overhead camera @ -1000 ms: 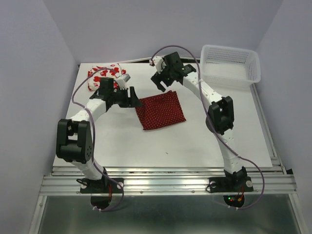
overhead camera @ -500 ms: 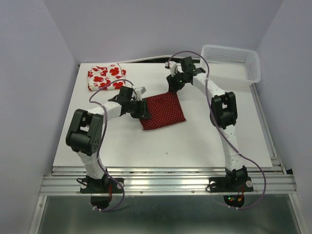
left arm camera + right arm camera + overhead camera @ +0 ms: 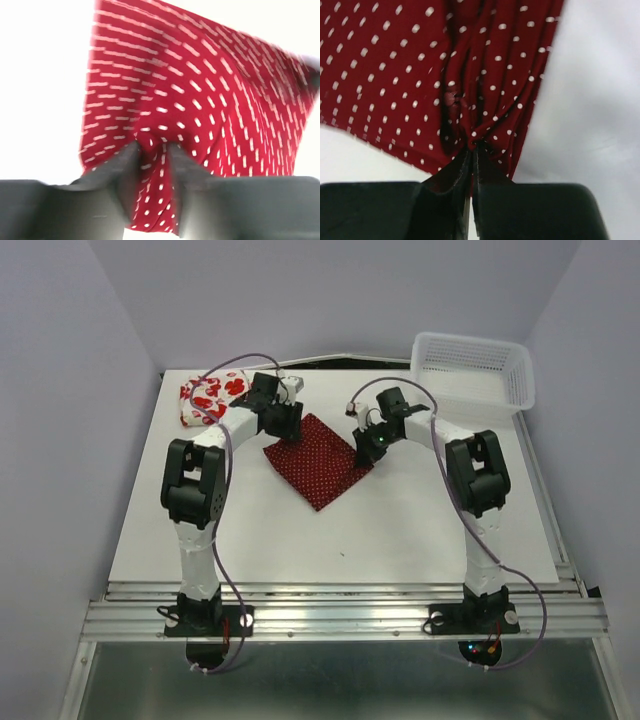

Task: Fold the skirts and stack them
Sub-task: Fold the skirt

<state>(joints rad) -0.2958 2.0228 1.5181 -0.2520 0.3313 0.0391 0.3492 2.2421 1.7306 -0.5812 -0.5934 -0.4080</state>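
A: Far left of the flat white table (image 3: 400,530): folded white cloth skirt with large red flowers (image 3: 210,398), lying flat, nothing touching it.

B: Next over?

A: Left gripper (image 3: 152,150), just right of that floral bundle. Fingers half open over a fold of the dark red cloth skirt with tiny white dots (image 3: 318,462); cloth fills the gap between them.

B: How does the skirt lie?

A: Mid-table, a folded square turned like a diamond. Far-left corner at the left gripper, right corner at the right gripper (image 3: 471,147), free corner pointing to the near edge. It's still lying on the surface.

B: Right fingers?

A: Closed tight, cloth gathered into pleats at the tips.

B: Rightmost?

A: White plastic lattice basket (image 3: 470,340), far right, well apart.

B: What does the next move turn on?

A: My reading: the dotted skirt is held only at its right corner, and the floral skirt lies beyond its left end. The left arm is nearer.
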